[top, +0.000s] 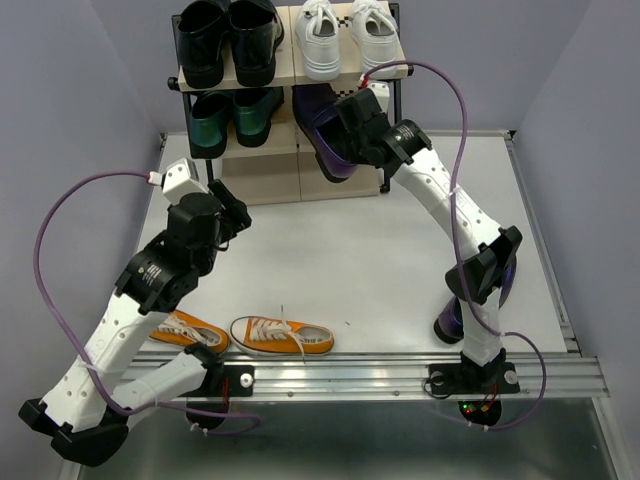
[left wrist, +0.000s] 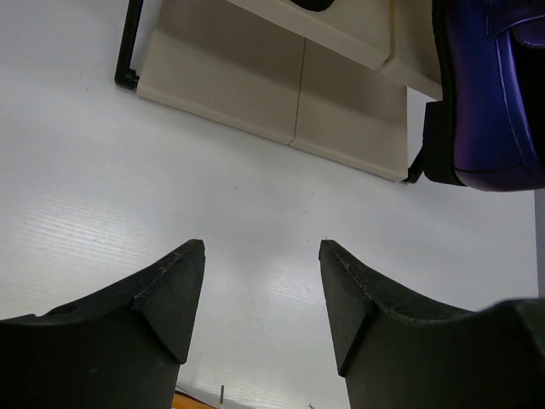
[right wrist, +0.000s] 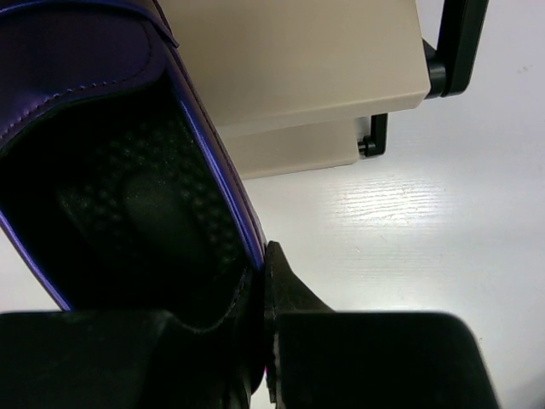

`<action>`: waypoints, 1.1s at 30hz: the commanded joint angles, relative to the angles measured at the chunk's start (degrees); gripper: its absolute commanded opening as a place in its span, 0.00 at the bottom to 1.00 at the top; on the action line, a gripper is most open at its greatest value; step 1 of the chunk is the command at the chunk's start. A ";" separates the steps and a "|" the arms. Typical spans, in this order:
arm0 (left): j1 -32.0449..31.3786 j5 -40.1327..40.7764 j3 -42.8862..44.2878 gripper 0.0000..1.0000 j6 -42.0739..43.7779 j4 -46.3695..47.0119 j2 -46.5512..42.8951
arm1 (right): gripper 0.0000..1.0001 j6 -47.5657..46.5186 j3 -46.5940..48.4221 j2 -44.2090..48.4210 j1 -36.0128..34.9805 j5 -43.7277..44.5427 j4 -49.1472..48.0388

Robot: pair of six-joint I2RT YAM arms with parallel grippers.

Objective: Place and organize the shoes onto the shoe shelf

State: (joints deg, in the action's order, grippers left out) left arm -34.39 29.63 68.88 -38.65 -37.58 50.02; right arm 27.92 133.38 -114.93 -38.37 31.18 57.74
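While the R end effector (right wrist: 264,285) clamps a purple loafer (top: 330,160) at the shoe shelf (top: 270,180) mid tier, white sneakers (top: 340,35) sit above it, w/ orange sneakers (top: 282,336) & 2nd loafer (top: 450,320) undone on the counter (top: 350,260) in front of it; L end effector (left wrist: 260,256) gapes empty.

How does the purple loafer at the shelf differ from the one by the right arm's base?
The glossy purple loafer at the shelf is pinched by its rim in the right gripper, tilted; the purple loafer by the right arm's base sits ungripped on the white table. The first shows its opening; the second is mostly hidden behind that arm. Both are glossy purple.
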 commanded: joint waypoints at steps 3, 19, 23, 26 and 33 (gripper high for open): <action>0.29 1.49 -0.94 0.67 -0.11 -0.03 -0.89 | 0.01 3.72 4.78 0.85 0.75 4.68 -9.92; 0.20 2.10 0.38 0.67 -0.37 -1.97 -1.59 | 0.01 3.98 5.66 -1.43 0.75 8.02 -17.74; 0.29 2.54 0.46 0.67 -0.46 -2.50 -2.21 | 0.01 5.47 3.73 -1.26 0.75 8.28 -20.20; 0.20 2.72 0.55 0.67 -0.55 -2.76 -2.38 | 0.01 5.83 3.99 -1.61 0.75 8.63 -21.43; 0.29 3.07 0.46 0.67 -0.46 -3.29 -2.82 | 0.05 6.18 5.57 -2.93 0.75 10.13 -22.84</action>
State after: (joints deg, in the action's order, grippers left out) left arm -34.39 30.76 68.58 -39.09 -40.69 48.07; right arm 31.38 134.63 -119.20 -37.93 37.30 47.13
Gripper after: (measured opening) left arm 0.669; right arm 0.074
